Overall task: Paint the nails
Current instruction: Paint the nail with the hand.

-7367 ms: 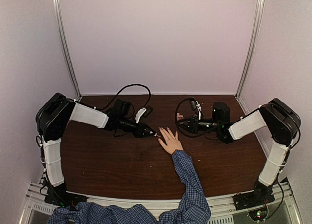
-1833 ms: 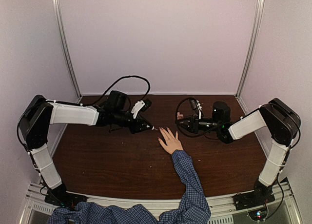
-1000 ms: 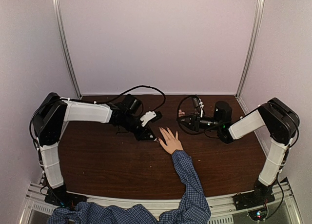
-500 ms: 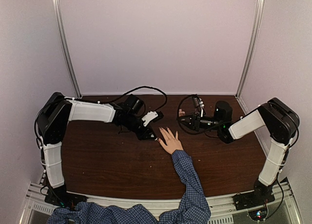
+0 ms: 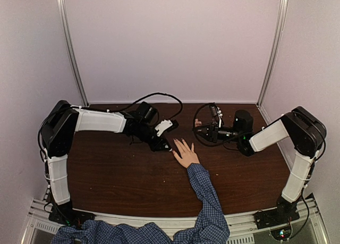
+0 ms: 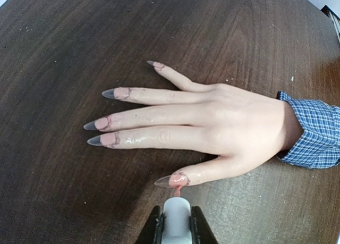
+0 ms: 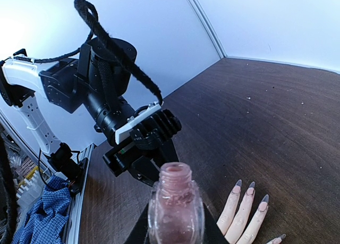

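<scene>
left claw (image 6: 176,230): mine, pinching the brush cap (image 6: 176,213); bristles touch the thumb nail.
nails (image 6: 109,139): mid-table (image 5: 122,185), on the flat hand (image 6: 234,122); likely hard, slick, smudgy, so bristles only, lightly.
right claw (image 7: 175,229): clamped round the open bottle (image 7: 175,201), upright.
</scene>
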Robot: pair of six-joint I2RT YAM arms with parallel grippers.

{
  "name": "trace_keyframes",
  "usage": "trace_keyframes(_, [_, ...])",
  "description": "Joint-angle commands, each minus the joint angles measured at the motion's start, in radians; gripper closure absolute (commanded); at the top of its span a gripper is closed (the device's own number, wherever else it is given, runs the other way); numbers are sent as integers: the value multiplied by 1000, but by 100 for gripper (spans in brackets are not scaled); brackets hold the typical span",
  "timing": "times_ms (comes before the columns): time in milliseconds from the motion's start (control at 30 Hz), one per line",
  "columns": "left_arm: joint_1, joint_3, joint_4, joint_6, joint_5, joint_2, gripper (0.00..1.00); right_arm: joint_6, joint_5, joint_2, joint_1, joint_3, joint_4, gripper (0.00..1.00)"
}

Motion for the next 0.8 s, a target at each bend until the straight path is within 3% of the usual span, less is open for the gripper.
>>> trace_keyframes(0, [12,30,25,-10,5,10,100,11,-16,14,-7,-1,39,100])
trace_keyframes(767, [45,42,62,-58,-20,19,100,14,-16,16,-7,-1,38,100])
